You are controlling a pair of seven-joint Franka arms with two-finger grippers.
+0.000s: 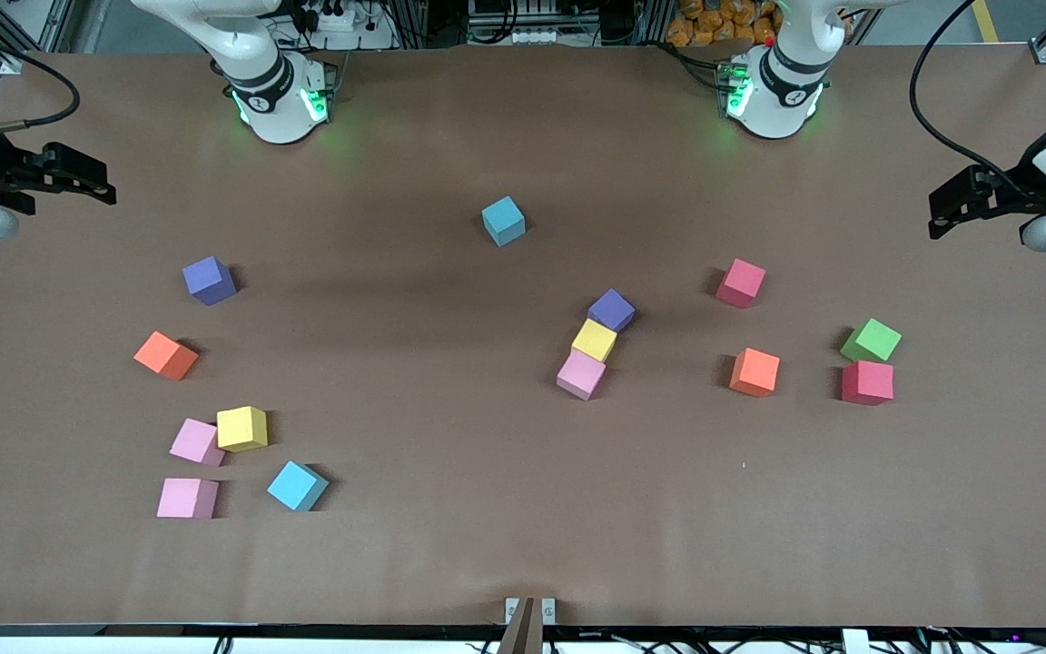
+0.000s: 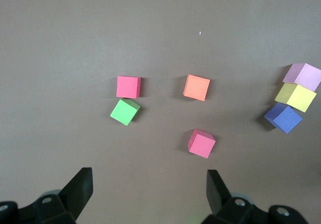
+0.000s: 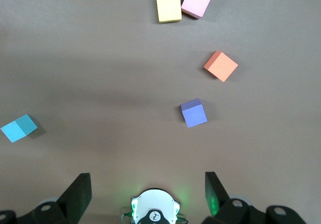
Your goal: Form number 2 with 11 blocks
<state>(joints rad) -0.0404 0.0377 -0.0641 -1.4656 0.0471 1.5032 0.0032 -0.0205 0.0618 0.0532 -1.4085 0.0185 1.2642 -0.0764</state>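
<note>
Nearest us, a pink block (image 1: 187, 498) sits apart; the blocks lie scattered across the worktop (image 1: 523, 545), no 2 formed. Left hand (image 2: 149, 186) open, idle. Right hand (image 3: 147, 189) open, idle.

Brown matte table (image 1: 523, 545), cables (image 1: 568, 23) and aluminium framing along its edge

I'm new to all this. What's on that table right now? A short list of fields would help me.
surface: brown table
loose cubes: fourteen, scattered
touching column: purple cube, yellow cube, pink cube
odd colours: green cube beside deep red cube
left gripper: open, empty, waiting at its table end
right gripper: open, empty, waiting at its table end
digit 2: not formed
</note>
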